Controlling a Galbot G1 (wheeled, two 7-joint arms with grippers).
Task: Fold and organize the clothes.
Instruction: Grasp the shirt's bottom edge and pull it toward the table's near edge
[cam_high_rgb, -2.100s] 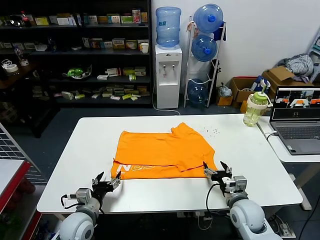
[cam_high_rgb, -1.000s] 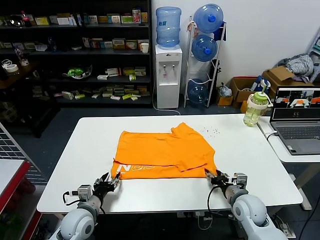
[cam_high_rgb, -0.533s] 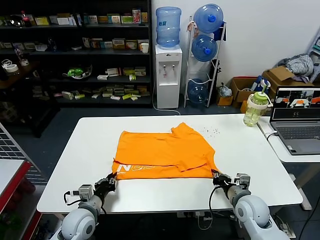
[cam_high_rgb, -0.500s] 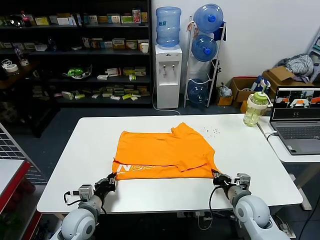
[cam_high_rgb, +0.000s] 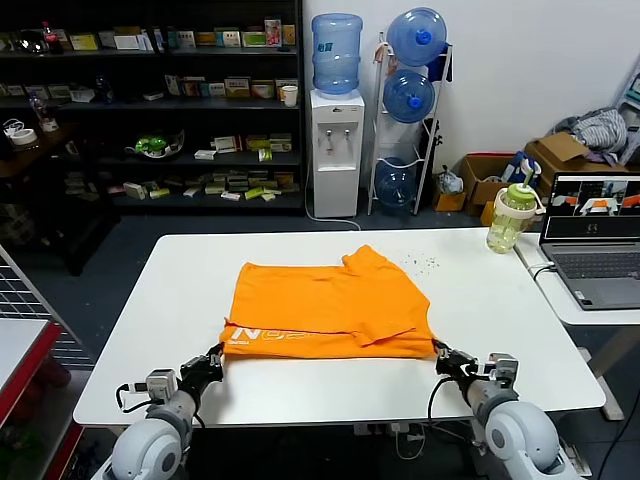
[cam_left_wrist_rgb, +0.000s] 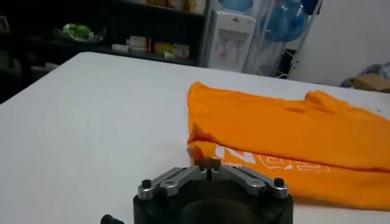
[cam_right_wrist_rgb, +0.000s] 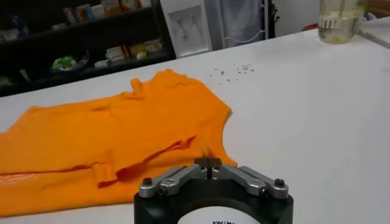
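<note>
Orange T-shirt (cam_high_rgb: 325, 305): flat on white table (cam_high_rgb: 180, 290), roughly central, partly folded. Near hem turned over, exposing a band of white lettering (cam_high_rgb: 262, 338) along the near edge, toward the shirt's left corner. Rest of visible surface plain orange. One sleeve (cam_high_rgb: 368, 262) projecting at the far edge.

Left gripper (cam_high_rgb: 212, 362): low over the table, at the shirt's near left corner, just beside the hem. Fingers closed together, tips meeting in the left wrist view (cam_left_wrist_rgb: 209, 163). Cannot tell whether any cloth is pinched between them; shirt edge (cam_left_wrist_rgb: 262, 164) appears just beyond the tips.

Right gripper (cam_high_rgb: 442, 358): low over the table, at the shirt's near right corner, just beside the hem. Fingers likewise closed, tips meeting in the right wrist view (cam_right_wrist_rgb: 208, 161), with shirt fabric (cam_right_wrist_rgb: 109, 140) directly beyond. Cloth held between the fingers.

Beyond the shirt's right side, near the table's far right corner: clear bottle (cam_high_rgb: 507, 217) with green lid. Further right, on a separate surface: open laptop (cam_high_rgb: 594, 240). Behind the table: water dispenser (cam_high_rgb: 335, 120), dark shelving (cam_high_rgb: 150, 100).
</note>
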